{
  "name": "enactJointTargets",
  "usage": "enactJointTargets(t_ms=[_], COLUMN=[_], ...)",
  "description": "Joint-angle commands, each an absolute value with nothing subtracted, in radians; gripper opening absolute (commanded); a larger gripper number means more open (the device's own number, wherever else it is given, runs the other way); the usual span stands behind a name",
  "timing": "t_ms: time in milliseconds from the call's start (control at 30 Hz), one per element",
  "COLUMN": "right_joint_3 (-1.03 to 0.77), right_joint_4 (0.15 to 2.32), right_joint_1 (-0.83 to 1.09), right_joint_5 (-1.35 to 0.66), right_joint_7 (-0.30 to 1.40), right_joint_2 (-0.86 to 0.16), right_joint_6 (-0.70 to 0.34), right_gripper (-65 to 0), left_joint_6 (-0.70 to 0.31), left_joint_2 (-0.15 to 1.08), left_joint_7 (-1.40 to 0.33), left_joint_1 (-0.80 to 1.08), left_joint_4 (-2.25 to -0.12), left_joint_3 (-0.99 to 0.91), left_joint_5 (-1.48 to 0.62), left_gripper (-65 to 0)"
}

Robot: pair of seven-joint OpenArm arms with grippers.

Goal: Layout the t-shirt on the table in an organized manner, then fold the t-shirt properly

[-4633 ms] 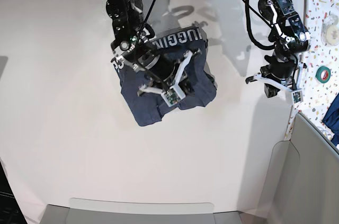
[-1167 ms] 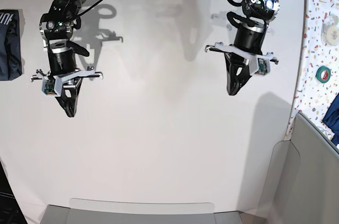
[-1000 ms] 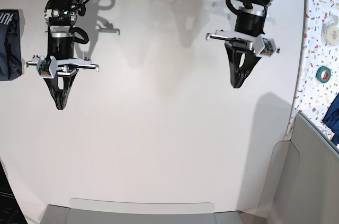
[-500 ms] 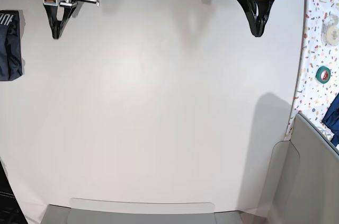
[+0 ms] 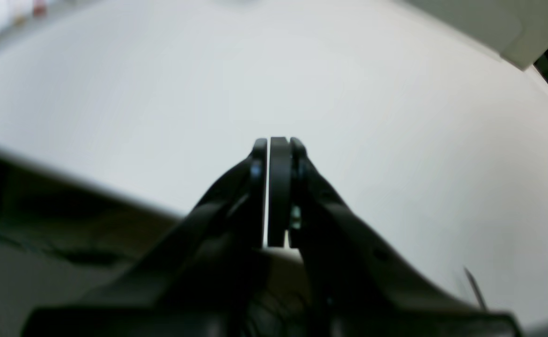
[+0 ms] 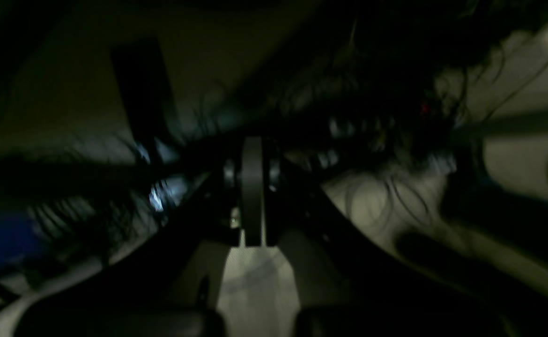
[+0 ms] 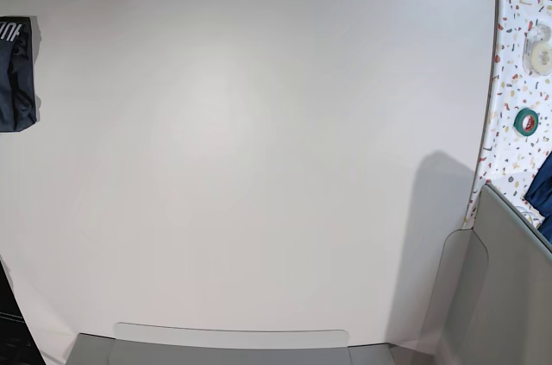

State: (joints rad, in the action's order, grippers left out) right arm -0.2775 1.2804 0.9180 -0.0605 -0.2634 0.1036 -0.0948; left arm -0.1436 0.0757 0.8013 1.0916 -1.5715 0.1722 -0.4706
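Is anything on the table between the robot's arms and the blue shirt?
Nothing visible. The shirt lies folded at the table's left edge, and the white top around it is bare. Both arms are pulled back out of the overhead view.

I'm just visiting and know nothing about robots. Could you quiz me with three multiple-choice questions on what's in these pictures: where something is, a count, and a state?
1. Where does the t-shirt lie on the table?
A. at the middle
B. at the left edge of the base view
C. at the near edge

2. How many rolls of tape lie on the speckled surface?
A. two
B. none
C. five

3. How are the pincers?
A. both wide open
B. both shut, empty
C. both gripping cloth

Answers:
1 B: the t-shirt lies folded at the table's left edge.
2 A: a white roll and a green roll.
3 B: left pincer and right pincer tips meet, nothing between.
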Motion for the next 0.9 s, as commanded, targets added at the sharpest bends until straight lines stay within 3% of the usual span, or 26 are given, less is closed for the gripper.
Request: enactJointTargets(t_ms=[0, 300, 467, 567, 700, 867], right_joint_3=[-0.283, -0.282, -0.282, -0.282, -0.283, -0.283], right_joint_4=[1.225, 0.564, 0.463, 0.421, 0.315, 0.182], right_joint_1=[0.911, 0.636, 0.552, 0.492, 0.355, 0.200], right_joint_5=[-0.061, -0.059, -0.056, -0.018, 0.067, 0.090], right_joint_7=[-0.275, -0.275, -0.272, -0.185, -0.033, 0.015], right_joint_2=[0.097, 0.019, 0.021, 0.024, 0.024, 0.027], right_joint_6=[-0.090, -0.094, -0.090, -0.088, -0.088, -0.088], right_gripper=[-65.0, -64.9, -64.8, -64.8, -64.8, -64.8], left_joint_6=[-0.145, -0.145, -0.145, -0.145, -0.145, -0.145], left_joint_2=[0.076, 0.074, 0.074, 0.074, 0.076, 0.068], left_joint_7=[0.828, 0.828, 0.826, 0.811, 0.651, 0.387], left_joint_1=[1.109, 0.903, 0.727, 0.619, 0.450, 0.288], left_joint_4=[-1.547, -0.980, -0.690, -0.555, -0.383, -0.303], left_joint_3=[0.191, 0.202, 0.196, 0.196, 0.196, 0.205], left_joint_5=[-0.473, -0.473, -0.475, -0.475, -0.472, -0.469], left_gripper=[-65.0, -65.0, -65.0, -65.0, -65.0, -65.0])
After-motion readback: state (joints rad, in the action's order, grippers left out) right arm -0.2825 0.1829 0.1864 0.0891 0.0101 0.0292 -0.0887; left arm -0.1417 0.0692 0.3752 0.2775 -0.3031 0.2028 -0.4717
